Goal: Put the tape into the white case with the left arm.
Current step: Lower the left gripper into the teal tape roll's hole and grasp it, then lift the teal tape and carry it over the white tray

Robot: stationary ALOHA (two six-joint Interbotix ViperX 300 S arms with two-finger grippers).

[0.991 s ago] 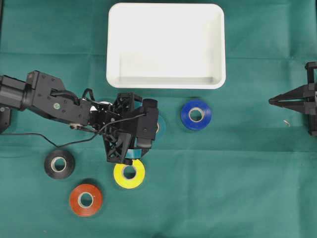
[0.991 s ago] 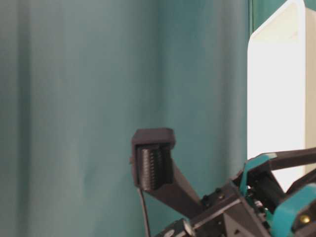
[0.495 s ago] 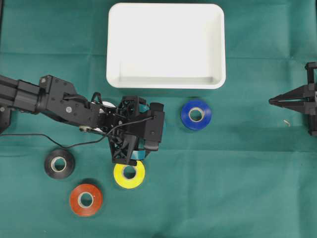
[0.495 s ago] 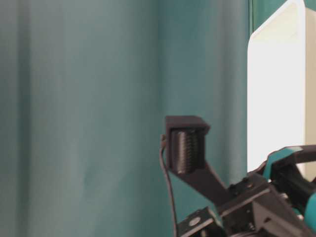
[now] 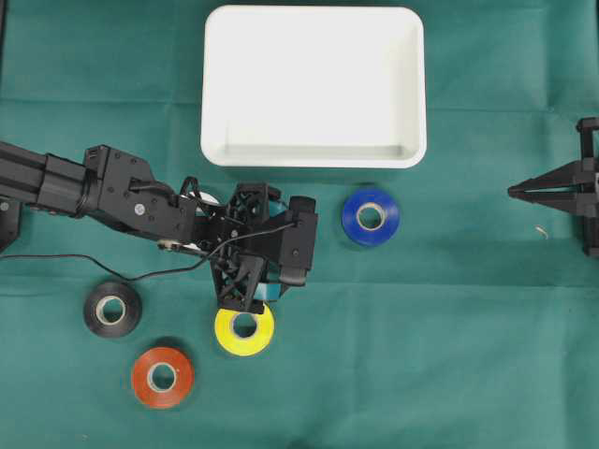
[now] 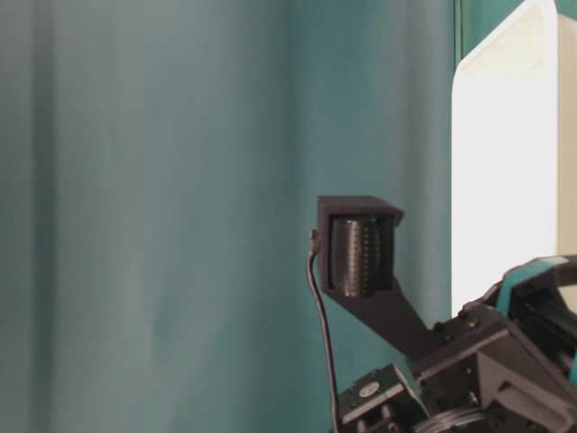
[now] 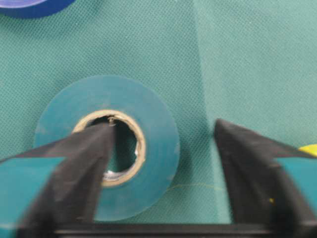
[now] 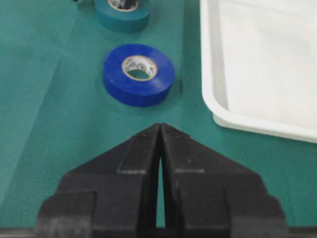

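The left gripper [image 7: 163,144] has its jaws partly spread, straddling one wall of the flat teal roll of tape [image 7: 106,146]: one black teal-banded finger [image 7: 81,163] points into the roll's cardboard core, the other stands outside the roll over bare cloth, so the jaws bracket the tape without a firm grip being visible. The teal roll lies flat on the green cloth-covered tabletop [image 5: 440,337], near its middle and towards the left, and in the overhead view is almost wholly hidden under the left arm [image 5: 140,201], which reaches in from the left edge. Just beside the gripper, towards the near edge, lies a yellow roll of tape [image 5: 244,328]; further left are a black roll [image 5: 112,309] and an orange-red roll [image 5: 162,377]. A blue roll of tape [image 5: 371,216] lies near the middle, close to the shallow white rectangular plastic case [image 5: 314,86], which sits at the far edge with nothing visible in it. The right gripper [image 8: 160,144], plain black, hangs by the right edge with its jaws pressed together on nothing.
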